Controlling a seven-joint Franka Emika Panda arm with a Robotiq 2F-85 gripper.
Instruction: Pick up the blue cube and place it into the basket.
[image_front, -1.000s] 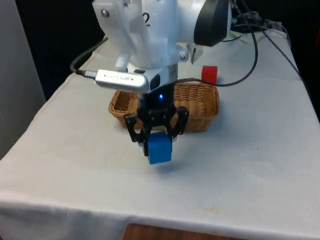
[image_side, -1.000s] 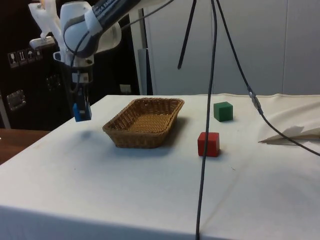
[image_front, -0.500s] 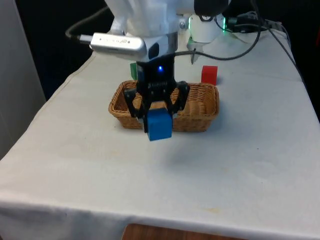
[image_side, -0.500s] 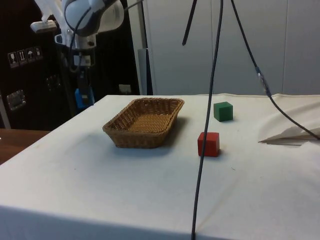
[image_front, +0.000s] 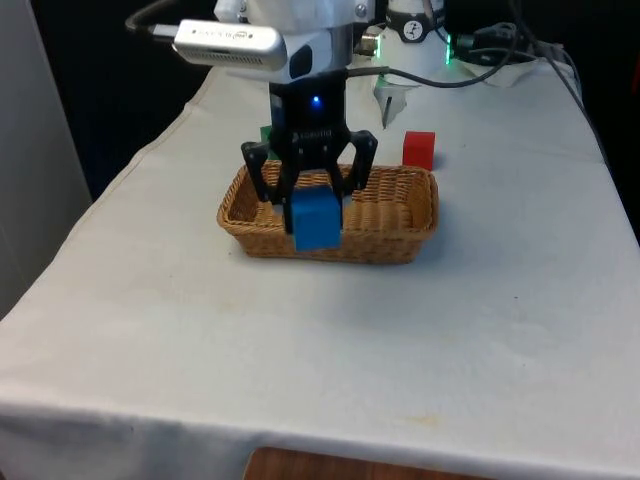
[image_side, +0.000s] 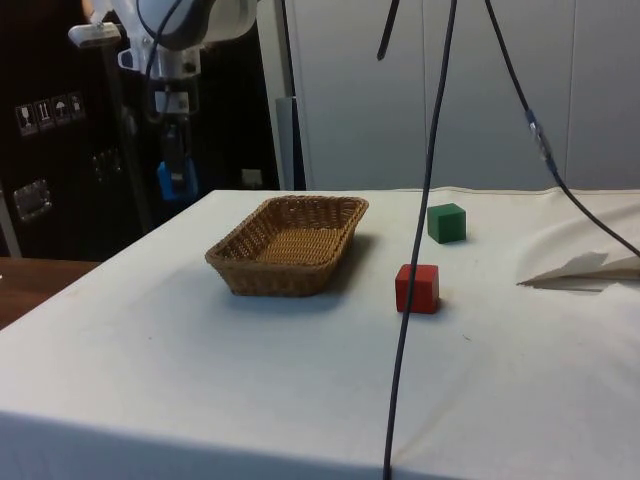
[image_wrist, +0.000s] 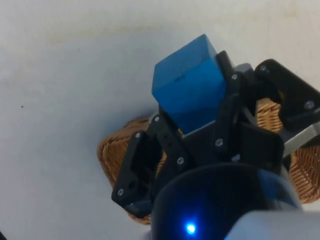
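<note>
My gripper (image_front: 315, 205) is shut on the blue cube (image_front: 316, 219) and holds it in the air, well above the cloth. From the side, the blue cube (image_side: 176, 182) and the gripper (image_side: 175, 180) hang short of the wicker basket (image_side: 288, 243), on its side away from the red cube. In the front view the cube overlaps the near wall of the basket (image_front: 395, 243). The wrist view has the blue cube (image_wrist: 189, 86) between the black fingers (image_wrist: 231, 107), with part of the basket (image_wrist: 111, 152) below.
A red cube (image_front: 418, 149) (image_side: 417, 288) lies beyond the basket on the cloth. A green cube (image_side: 446, 222) sits further off; its edge (image_front: 265, 134) peeks out behind the gripper. Black cables (image_side: 415, 250) hang across the side view.
The gripper has risen with the blue cube and carried it back toward the basket, from low over the cloth near the table's front to a higher spot by the basket's near side.
</note>
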